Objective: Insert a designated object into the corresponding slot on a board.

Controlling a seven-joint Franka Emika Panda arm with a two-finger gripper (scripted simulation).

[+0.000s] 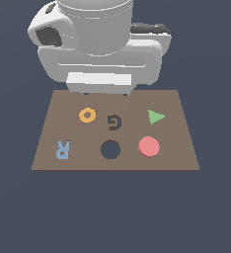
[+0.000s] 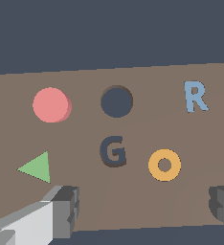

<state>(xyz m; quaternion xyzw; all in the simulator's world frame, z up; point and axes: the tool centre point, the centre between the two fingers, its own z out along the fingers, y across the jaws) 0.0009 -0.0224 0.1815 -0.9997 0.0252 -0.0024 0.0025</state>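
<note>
The pink-red round disc point(image 1: 149, 147) lies flat on the brown board point(image 1: 181, 158), to the exterior view's right of the dark round hole point(image 1: 110, 149). In the wrist view the disc point(image 2: 51, 105) and the hole point(image 2: 117, 101) lie side by side, apart. My gripper point(image 2: 142, 206) is open and empty, its fingers point(image 2: 66, 206) spread wide above the board's far edge. In the exterior view the arm's body hides the fingers.
Also on the board point(image 2: 133, 81): an orange ring point(image 1: 87, 115), a dark G-shaped cutout point(image 1: 115, 121), a green triangle point(image 1: 156, 117) and a blue letter R point(image 1: 63, 148). The arm's white body point(image 1: 100, 44) looms over the board's far edge.
</note>
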